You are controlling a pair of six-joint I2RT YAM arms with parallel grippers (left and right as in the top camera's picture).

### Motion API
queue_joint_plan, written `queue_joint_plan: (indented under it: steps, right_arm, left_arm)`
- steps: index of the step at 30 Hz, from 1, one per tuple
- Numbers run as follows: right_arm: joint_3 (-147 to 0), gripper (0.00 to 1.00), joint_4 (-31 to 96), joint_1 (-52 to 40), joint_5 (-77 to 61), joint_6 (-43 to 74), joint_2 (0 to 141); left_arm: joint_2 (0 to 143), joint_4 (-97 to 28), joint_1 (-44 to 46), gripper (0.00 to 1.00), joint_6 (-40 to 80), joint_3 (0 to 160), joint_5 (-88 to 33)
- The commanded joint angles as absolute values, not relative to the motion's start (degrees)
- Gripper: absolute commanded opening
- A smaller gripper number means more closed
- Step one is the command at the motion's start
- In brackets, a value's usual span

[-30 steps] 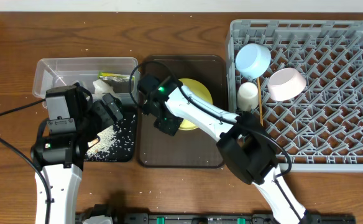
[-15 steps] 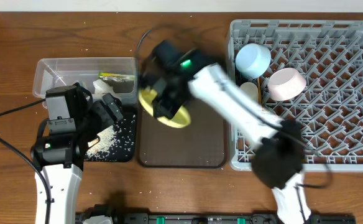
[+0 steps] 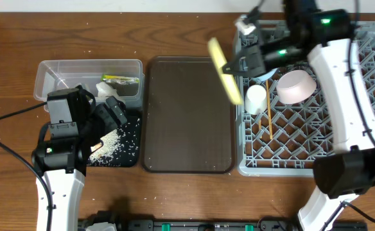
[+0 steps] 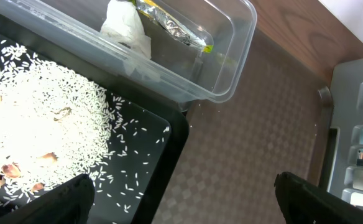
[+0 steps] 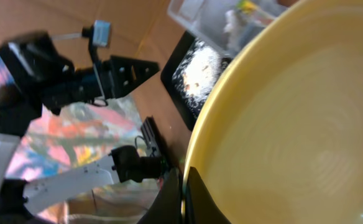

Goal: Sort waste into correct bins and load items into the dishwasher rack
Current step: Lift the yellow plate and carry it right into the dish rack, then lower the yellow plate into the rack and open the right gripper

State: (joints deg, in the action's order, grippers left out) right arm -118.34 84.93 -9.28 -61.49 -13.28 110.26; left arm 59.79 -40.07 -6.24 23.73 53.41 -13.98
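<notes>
My right gripper [image 3: 240, 64] is shut on the rim of the round yellow plate [image 3: 225, 69] and holds it on edge in the air, just left of the grey dishwasher rack [image 3: 341, 128]. In the right wrist view the plate [image 5: 293, 124] fills the right half of the frame, its rim pinched in the gripper [image 5: 183, 193]. A white cup [image 3: 256, 97] and chopsticks [image 3: 269, 122] lie in the rack; the blue bowl is mostly hidden behind my right gripper. My left gripper [image 4: 181, 205] is open and empty over the black tray [image 4: 175, 143] of rice [image 4: 38, 130]. The clear tub [image 4: 225, 62] holds the tissue [image 4: 125, 28] and wrapper [image 4: 172, 28].
The flat brown serving tray [image 3: 187, 115] lies bare between the bins and the rack. A pink bowl [image 3: 295, 86] sits in the rack beside the cup. My left arm [image 3: 62, 147] stands at the front left over the black tray [image 3: 120, 154].
My right gripper lifted the yellow plate off the brown tray, carried it right and tipped it on edge beside the rack. The left arm has not moved.
</notes>
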Motion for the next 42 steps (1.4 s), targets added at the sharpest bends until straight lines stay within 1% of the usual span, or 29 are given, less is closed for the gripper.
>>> queue_joint_plan:
  steps: [1,8,13,17,23,32,42]
  right_arm:
    - [-117.0,0.01,86.6,-4.2,-65.4,-16.3,110.5]
    - [-114.6,0.01,89.6,5.5,-71.4,-19.1,110.5]
    - [-111.4,0.01,92.7,9.8,-75.4,-24.3,110.5]
    - [-107.4,0.01,92.1,12.7,-76.1,-26.8,110.5]
    - [-99.3,0.01,89.4,15.8,-76.2,-29.0,110.5]
    - [-88.8,0.01,82.5,19.5,-77.8,-29.3,110.5]
    - [-86.9,0.06,78.6,19.5,-71.4,-29.2,110.5]
  left_arm:
    - [59.9,-40.1,-6.5,0.96,23.0,54.7,-13.8]
    - [59.9,-40.1,-6.5,0.96,23.0,54.7,-13.8]
    - [59.9,-40.1,-6.5,0.96,23.0,54.7,-13.8]
    - [59.9,-40.1,-6.5,0.96,23.0,54.7,-13.8]
    - [59.9,-40.1,-6.5,0.96,23.0,54.7,-13.8]
    - [59.9,-40.1,-6.5,0.96,23.0,54.7,-13.8]
    - [59.9,-40.1,-6.5,0.96,23.0,54.7,-13.8]
